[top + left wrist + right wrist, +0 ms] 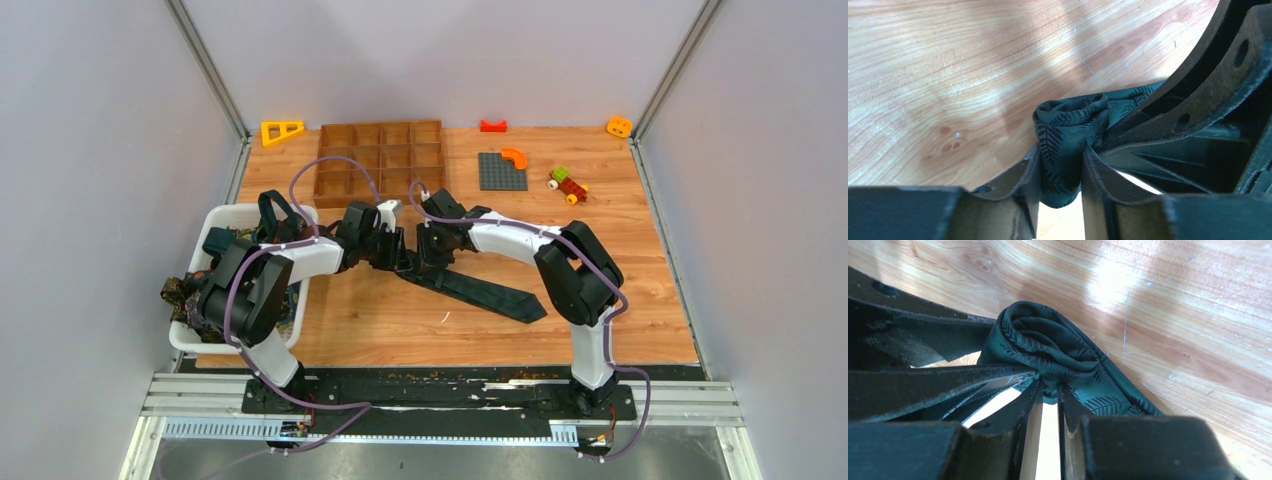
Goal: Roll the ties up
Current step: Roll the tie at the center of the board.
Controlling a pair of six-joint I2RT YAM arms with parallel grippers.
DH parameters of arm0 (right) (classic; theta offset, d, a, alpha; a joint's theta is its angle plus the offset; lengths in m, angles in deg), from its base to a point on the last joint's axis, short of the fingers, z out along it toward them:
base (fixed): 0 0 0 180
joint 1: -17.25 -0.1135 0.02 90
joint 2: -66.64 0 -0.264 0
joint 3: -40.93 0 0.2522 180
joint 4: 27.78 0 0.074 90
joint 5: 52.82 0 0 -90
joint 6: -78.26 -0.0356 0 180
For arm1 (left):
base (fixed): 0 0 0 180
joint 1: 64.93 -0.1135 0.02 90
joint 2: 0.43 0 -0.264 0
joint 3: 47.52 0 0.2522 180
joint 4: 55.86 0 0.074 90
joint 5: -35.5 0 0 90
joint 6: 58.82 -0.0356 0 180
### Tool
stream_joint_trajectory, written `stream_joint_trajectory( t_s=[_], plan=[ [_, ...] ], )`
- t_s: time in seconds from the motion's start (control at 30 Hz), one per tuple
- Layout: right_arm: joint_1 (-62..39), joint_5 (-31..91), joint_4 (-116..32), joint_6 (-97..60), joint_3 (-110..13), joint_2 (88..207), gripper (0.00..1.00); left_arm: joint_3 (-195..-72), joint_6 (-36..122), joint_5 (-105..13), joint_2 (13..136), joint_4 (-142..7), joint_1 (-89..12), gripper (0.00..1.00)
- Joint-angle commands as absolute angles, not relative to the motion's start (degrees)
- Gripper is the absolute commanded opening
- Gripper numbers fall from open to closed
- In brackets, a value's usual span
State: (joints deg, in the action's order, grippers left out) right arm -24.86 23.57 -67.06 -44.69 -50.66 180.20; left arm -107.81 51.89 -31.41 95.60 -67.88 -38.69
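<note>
- The dark green tie (pixel 490 292) lies in the middle of the table (pixel 400 325), one end wound into a small roll, the rest stretched flat towards the near right corner
- The left gripper (pixel 1060 162) has a finger on each side of the roll, both pressed against the cloth, so it is clamped on the tie
- The right gripper (pixel 1049 387) meets the roll from the other side, its fingers nearly together and pinching the cloth at the foot of the roll
- A white basket (pixel 235 208) sits at the left edge of the table, with a brown patterned tie (pixel 180 292) hanging over its outer side
- A wooden tray (pixel 380 155) of small compartments stands at the far edge, with a yellow triangle (pixel 282 131) by the far left corner
- A grey plate (pixel 498 175) and a toy car (pixel 568 185) lie towards the far right corner
</note>
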Motion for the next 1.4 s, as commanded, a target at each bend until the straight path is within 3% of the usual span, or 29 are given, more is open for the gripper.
stream_joint_trajectory(
  t_s=[0.0, 0.2, 0.7, 1.37],
  plan=[
    [-24.7, 23.8, -66.6, -44.3, -51.7, 178.9, 0.18, -107.1, 52.0, -31.2, 96.5, -66.2, -38.7, 0.34],
    [-23.1, 25.8, -67.5, -43.0, -48.4, 171.7, 0.19, -106.6, 51.7, -34.4, 94.6, -69.3, -38.4, 0.26],
    [-20.2, 24.7, -67.7, -42.9, -39.7, 174.0, 0.19, -103.1, 54.4, -38.4, 89.6, -74.3, -35.9, 0.24],
    [-26.2, 27.1, -69.3, -44.7, -33.8, 168.8, 0.19, -97.1, 56.4, -41.6, 78.5, -82.7, -35.3, 0.24]
  ],
)
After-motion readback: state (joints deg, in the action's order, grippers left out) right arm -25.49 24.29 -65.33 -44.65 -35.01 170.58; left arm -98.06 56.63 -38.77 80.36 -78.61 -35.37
